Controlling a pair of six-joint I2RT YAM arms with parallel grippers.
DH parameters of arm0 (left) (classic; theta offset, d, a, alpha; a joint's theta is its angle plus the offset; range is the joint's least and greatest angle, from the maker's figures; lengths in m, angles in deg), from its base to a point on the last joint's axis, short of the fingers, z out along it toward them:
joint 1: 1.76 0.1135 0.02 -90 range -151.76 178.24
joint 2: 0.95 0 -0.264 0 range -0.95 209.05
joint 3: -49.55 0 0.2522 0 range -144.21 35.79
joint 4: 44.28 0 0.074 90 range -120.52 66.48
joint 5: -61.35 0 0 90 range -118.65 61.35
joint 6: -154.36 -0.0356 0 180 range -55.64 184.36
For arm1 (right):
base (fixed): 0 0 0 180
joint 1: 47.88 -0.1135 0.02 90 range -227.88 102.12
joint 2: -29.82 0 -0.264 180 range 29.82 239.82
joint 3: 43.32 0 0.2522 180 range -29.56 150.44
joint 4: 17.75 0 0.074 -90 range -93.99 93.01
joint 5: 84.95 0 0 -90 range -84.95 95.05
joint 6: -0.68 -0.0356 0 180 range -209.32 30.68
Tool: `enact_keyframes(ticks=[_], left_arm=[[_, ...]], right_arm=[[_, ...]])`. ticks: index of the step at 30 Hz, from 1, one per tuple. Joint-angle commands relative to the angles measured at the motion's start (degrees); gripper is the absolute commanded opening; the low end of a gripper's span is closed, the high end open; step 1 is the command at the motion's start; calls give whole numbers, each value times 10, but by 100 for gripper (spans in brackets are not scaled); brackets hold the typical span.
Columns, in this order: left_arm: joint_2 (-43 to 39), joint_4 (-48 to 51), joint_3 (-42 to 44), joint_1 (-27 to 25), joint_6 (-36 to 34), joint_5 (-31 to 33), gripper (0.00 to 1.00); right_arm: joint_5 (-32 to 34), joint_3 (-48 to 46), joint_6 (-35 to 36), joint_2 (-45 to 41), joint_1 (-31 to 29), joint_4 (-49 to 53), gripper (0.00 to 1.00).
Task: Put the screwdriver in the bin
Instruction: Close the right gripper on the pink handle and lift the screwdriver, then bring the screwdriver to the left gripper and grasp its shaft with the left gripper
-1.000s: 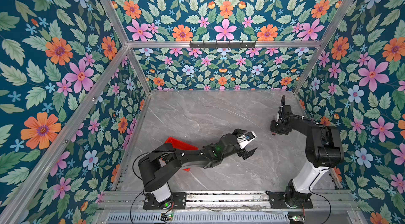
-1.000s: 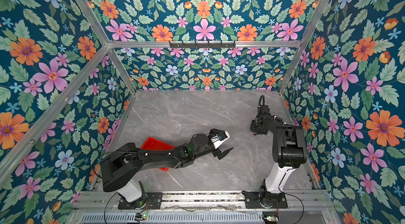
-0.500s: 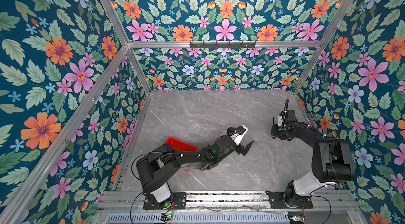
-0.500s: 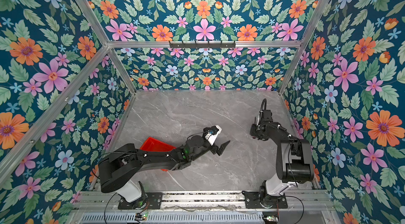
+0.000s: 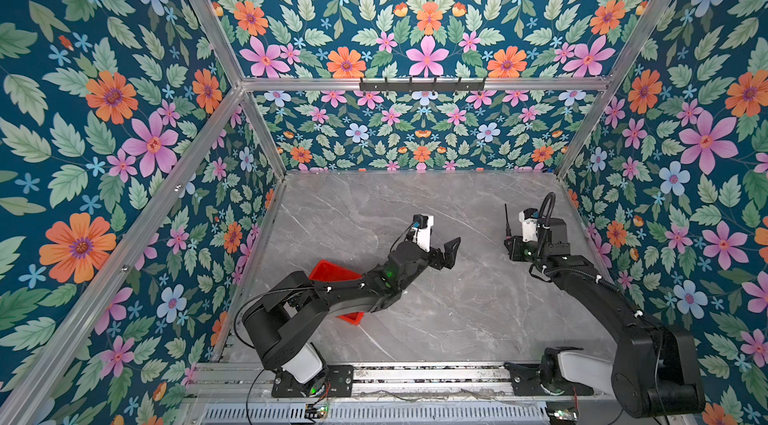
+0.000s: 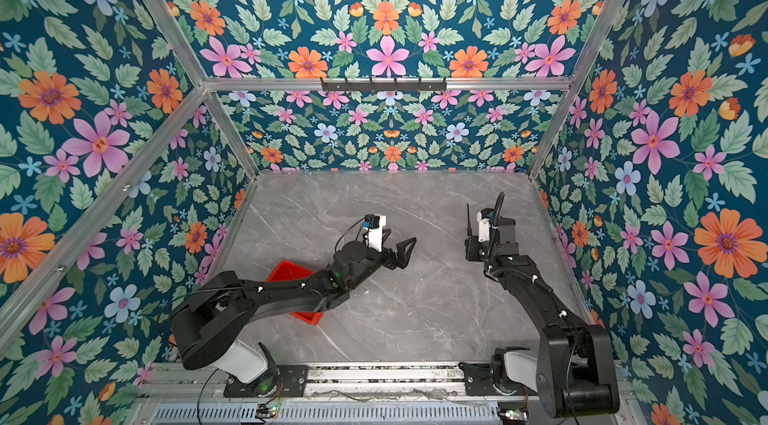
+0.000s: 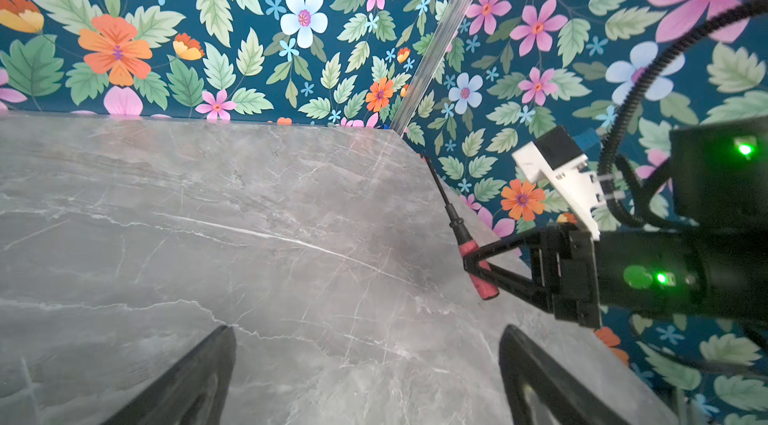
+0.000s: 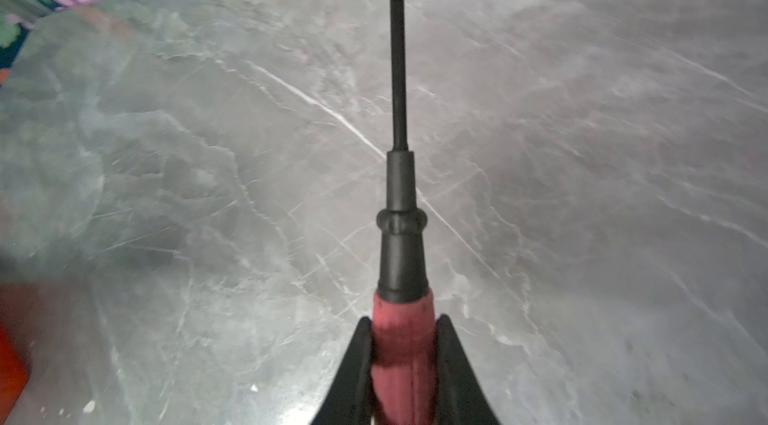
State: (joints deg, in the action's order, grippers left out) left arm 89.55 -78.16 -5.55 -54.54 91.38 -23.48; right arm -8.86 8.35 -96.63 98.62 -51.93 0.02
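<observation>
The screwdriver (image 8: 402, 335) has a pinkish-red handle and a thin dark shaft. My right gripper (image 8: 402, 325) is shut on the handle and holds it off the table at the right. In both top views the shaft (image 5: 506, 217) (image 6: 468, 217) sticks out toward the back wall. The left wrist view shows the screwdriver (image 7: 478, 267) in the right gripper (image 7: 470, 259). The red-orange bin (image 5: 332, 271) (image 6: 286, 271) lies at the near left, mostly hidden under my left arm. My left gripper (image 5: 438, 242) (image 7: 368, 331) is open and holds nothing, mid-table, facing the screwdriver.
The grey marble table (image 5: 436, 310) is boxed in by floral walls with aluminium frame posts (image 5: 582, 140). A black hook rail (image 5: 422, 84) hangs on the back wall. A corner of the bin (image 8: 8, 373) shows in the right wrist view.
My right arm has kept the screwdriver at about the same spot at the right, staying shut on it. My left gripper has shifted a little toward the back and left, still open.
</observation>
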Motion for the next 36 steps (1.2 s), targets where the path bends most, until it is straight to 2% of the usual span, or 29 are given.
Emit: enact_keyframes(ticks=[1, 6, 11, 15, 22, 33, 36], left_arm=[[-5, -48, 9, 17, 61, -54, 100], [10, -107, 12, 30, 96, -101, 98], [36, -147, -4, 29, 103, -143, 98], [51, -175, -8, 30, 112, -155, 97], [60, -181, -14, 30, 120, -168, 90], [83, -212, -22, 29, 143, -193, 50], [89, -216, -24, 30, 149, -197, 42]], right_arm=[[-55, -3, 61, -20, -22, -44, 0], [-128, -1, 127, -46, -69, -38, 0], [-171, 11, 132, -56, -97, -31, 0], [-181, 22, 142, -60, -124, -29, 0], [-185, 29, 159, -51, -153, -33, 0], [-198, 31, 172, -55, -160, -33, 0], [-201, 31, 174, -57, -160, -32, 0]])
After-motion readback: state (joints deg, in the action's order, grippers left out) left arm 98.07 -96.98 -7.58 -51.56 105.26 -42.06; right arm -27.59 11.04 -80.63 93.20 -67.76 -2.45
